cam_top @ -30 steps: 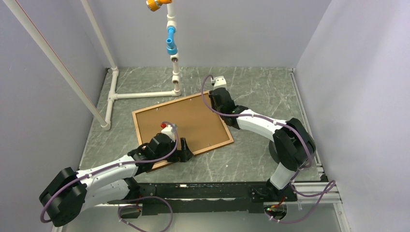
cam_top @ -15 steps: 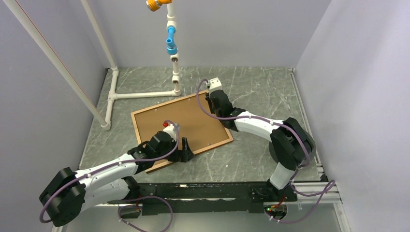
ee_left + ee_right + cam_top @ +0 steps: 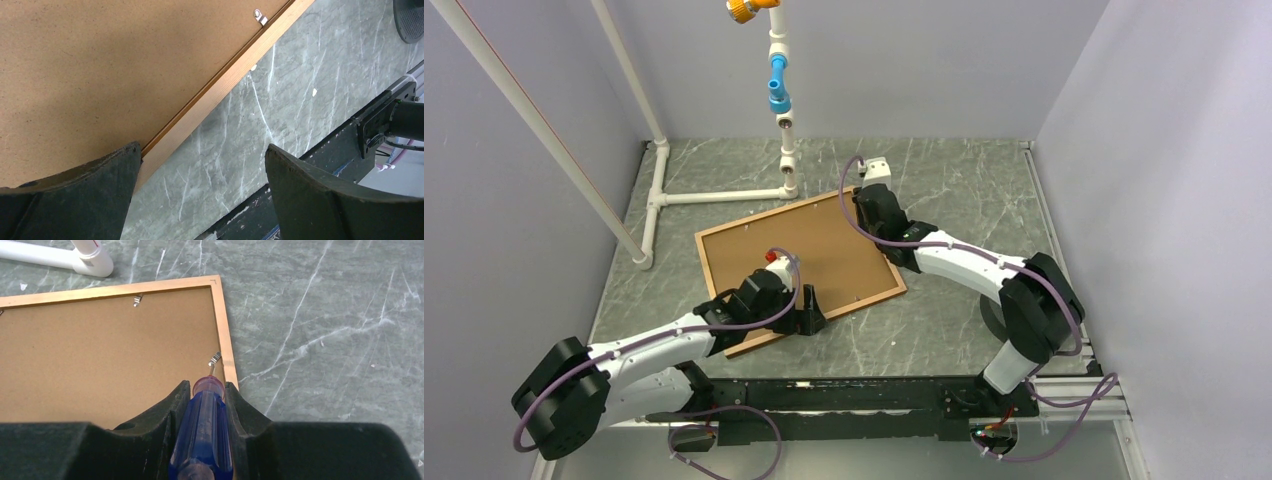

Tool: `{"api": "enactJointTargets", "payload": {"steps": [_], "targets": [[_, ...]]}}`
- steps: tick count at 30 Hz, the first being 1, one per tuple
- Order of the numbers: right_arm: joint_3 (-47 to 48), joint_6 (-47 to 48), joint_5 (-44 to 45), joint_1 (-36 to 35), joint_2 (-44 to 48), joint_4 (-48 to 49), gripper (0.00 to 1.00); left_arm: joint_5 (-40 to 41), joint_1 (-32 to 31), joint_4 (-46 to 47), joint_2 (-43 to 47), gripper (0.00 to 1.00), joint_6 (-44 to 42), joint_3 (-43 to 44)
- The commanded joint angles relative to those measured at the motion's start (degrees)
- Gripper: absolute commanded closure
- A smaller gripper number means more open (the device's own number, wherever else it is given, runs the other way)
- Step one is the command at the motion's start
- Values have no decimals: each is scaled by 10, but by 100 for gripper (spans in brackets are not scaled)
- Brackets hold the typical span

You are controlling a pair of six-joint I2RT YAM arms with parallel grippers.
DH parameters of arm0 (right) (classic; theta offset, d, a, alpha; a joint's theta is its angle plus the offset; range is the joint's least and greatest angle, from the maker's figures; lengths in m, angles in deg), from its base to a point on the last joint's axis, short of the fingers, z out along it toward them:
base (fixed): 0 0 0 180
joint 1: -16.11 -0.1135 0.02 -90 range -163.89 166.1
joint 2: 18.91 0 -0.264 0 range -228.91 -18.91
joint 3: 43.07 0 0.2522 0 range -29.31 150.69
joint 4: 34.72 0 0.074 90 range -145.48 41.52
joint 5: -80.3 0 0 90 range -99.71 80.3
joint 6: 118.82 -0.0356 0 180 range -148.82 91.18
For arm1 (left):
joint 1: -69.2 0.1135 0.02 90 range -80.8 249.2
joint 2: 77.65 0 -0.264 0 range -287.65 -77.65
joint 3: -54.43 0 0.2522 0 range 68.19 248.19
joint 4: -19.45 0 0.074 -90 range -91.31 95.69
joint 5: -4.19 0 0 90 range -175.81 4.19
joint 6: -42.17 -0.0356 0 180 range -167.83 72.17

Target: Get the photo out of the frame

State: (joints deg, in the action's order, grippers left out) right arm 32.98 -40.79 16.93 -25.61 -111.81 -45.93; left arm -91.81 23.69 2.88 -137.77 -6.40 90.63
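Observation:
The frame (image 3: 774, 212) lies face down on the table, with its brown backing board (image 3: 799, 250) up. The photo is hidden under the board. My left gripper (image 3: 809, 312) is open at the frame's near edge. In the left wrist view (image 3: 202, 150) one finger (image 3: 75, 195) is over the board and the other is over the table, with the frame's edge (image 3: 220, 85) between them. My right gripper (image 3: 867, 210) is shut on a blue screwdriver (image 3: 202, 435). The screwdriver's tip is at a metal clip (image 3: 214, 359) on the frame's right edge (image 3: 227, 340).
A white pipe structure (image 3: 714, 197) with blue and orange fittings stands behind the frame, and its foot (image 3: 85, 255) is near the frame's back edge. Another clip (image 3: 258, 16) sits on the near edge. Grey walls close in the sides, and a black rail (image 3: 844, 395) runs along the front.
My right gripper swung slightly left with the screwdriver, then came back. The frame turned a little on the table. My left gripper shifted slightly and stayed open.

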Motion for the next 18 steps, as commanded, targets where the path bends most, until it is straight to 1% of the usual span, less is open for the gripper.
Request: {"api": "enactJointTargets", "payload": {"steps": [1, 4, 9, 18], "targets": [[19, -17, 12, 3, -5, 11, 100, 10, 1, 16, -2, 4, 2, -3], [35, -29, 24, 8, -23, -9, 100, 13, 0, 19, -3, 3, 5, -12], [38, -38, 24, 14, -31, -12, 100, 12, 1, 24, -5, 3, 10, -24], [36, -36, 5, 21, -45, 9, 100, 12, 1, 24, -8, 3, 7, -27]]}}
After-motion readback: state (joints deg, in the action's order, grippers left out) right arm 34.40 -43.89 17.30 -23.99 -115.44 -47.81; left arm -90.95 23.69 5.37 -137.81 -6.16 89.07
